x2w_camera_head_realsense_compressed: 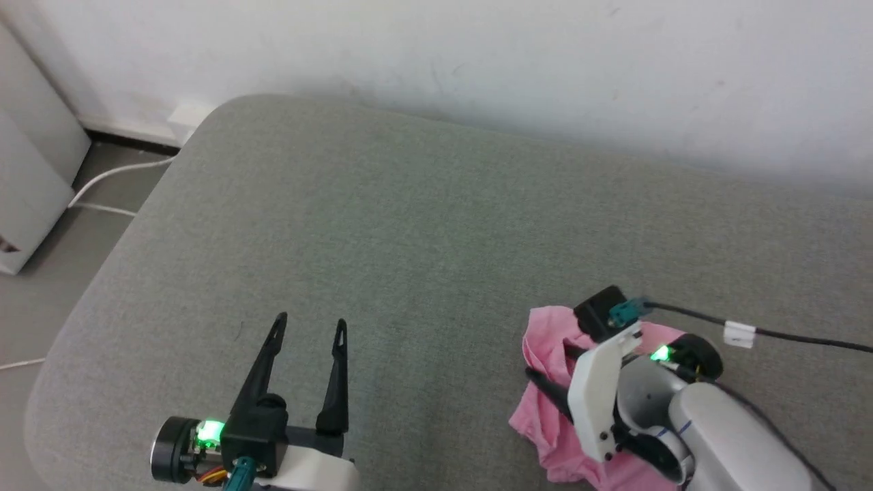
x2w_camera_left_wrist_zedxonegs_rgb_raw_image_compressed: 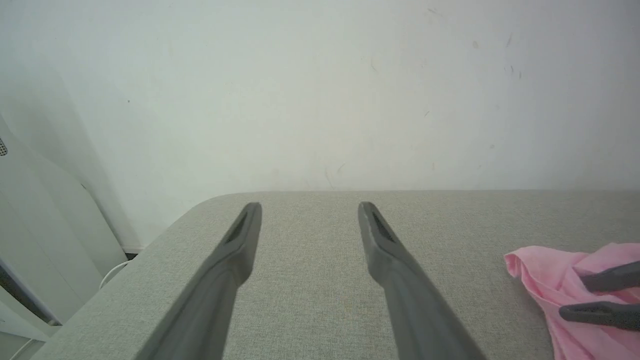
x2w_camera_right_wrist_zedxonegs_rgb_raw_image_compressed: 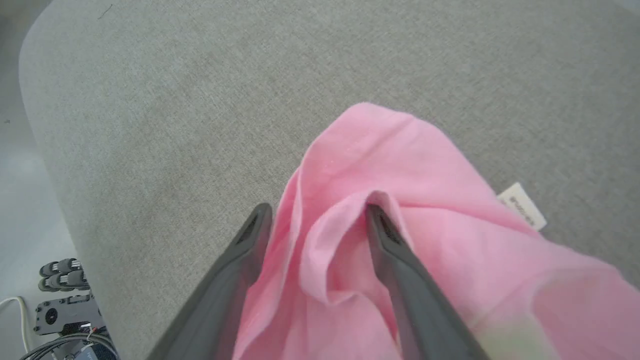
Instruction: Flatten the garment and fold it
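The garment (x2w_camera_head_realsense_compressed: 545, 436) is a crumpled pink heap on the grey cushion (x2w_camera_head_realsense_compressed: 409, 225), near its front right. My right gripper (x2w_camera_head_realsense_compressed: 548, 360) reaches down onto it from the right. In the right wrist view the right gripper (x2w_camera_right_wrist_zedxonegs_rgb_raw_image_compressed: 316, 212) stands open, with a raised fold of the garment (x2w_camera_right_wrist_zedxonegs_rgb_raw_image_compressed: 400, 160) between its fingers and a small white label (x2w_camera_right_wrist_zedxonegs_rgb_raw_image_compressed: 522, 205) at the cloth's edge. My left gripper (x2w_camera_head_realsense_compressed: 311, 320) hovers open over bare cushion to the left, with nothing in it. The left wrist view shows the left gripper (x2w_camera_left_wrist_zedxonegs_rgb_raw_image_compressed: 310, 205), the garment (x2w_camera_left_wrist_zedxonegs_rgb_raw_image_compressed: 540, 270) and the right gripper (x2w_camera_left_wrist_zedxonegs_rgb_raw_image_compressed: 572, 298) at its right edge.
A white wall (x2w_camera_head_realsense_compressed: 545, 68) stands behind the cushion. The cushion's rounded corner drops to the floor (x2w_camera_head_realsense_compressed: 41, 300) at the left, where a white cable (x2w_camera_head_realsense_compressed: 102, 181) and a pale cabinet (x2w_camera_head_realsense_compressed: 27, 170) stand. A black cable with a white tag (x2w_camera_head_realsense_compressed: 740, 334) trails from my right wrist.
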Robot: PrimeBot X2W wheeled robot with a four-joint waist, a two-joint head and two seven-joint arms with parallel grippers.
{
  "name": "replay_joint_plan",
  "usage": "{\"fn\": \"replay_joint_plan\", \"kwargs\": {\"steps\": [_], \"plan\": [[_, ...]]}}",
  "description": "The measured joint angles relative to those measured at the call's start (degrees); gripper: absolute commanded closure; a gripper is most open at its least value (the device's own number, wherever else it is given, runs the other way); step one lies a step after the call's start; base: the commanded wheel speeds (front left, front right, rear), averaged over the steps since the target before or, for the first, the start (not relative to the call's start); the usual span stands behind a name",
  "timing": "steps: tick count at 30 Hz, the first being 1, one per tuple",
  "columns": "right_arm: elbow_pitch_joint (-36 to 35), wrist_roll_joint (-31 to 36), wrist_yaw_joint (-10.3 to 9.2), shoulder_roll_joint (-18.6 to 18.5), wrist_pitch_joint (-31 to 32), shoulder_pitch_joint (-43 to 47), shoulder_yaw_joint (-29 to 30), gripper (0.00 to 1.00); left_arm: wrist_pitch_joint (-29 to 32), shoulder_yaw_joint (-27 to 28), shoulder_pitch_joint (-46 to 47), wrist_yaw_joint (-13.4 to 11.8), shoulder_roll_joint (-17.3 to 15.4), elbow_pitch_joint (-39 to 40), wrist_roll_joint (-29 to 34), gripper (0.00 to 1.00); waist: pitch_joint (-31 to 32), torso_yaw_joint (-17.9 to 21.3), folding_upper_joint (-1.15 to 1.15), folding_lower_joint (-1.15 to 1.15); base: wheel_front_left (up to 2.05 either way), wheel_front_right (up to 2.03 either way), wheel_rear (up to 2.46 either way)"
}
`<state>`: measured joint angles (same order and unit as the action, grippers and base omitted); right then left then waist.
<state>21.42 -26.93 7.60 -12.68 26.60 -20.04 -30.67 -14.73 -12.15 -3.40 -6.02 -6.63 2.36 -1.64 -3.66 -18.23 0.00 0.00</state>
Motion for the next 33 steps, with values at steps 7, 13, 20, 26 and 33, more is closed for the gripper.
{"fn": "replay_joint_plan", "kwargs": {"steps": [7,13,20,26,33], "plan": [[-9.95,-0.08,0.00,-6.24,0.00,-1.45,1.48,0.00,0.00,1.00,-1.20,0.44,-0.60,0.42,0.04,0.00,2.58,3.55,0.00,0.00,0.00,0.00,0.00],[-18.00,4.88,0.01,-12.18,-4.70,-1.72,6.02,0.00,0.00,1.96,-1.29,0.53,-0.51,1.69,-0.37,0.00,4.23,7.13,0.00,0.00,0.00,0.00,0.00],[-21.69,11.82,0.00,-12.73,-17.00,2.09,18.36,0.00,0.00,3.16,-1.22,1.02,0.13,3.10,-0.82,0.00,4.62,10.76,0.00,-0.01,0.00,0.00,0.00],[-23.65,15.08,-0.03,-7.14,-27.88,11.86,30.14,0.00,0.00,3.93,-1.19,1.52,0.88,3.58,-0.97,0.00,3.68,12.22,0.00,0.00,0.00,0.00,0.00],[-25.95,15.06,-0.05,1.09,-33.39,22.14,37.01,0.00,0.00,4.72,-1.63,2.03,1.23,3.44,-0.97,0.00,3.11,13.40,0.00,-0.01,0.00,0.00,0.00]]}}
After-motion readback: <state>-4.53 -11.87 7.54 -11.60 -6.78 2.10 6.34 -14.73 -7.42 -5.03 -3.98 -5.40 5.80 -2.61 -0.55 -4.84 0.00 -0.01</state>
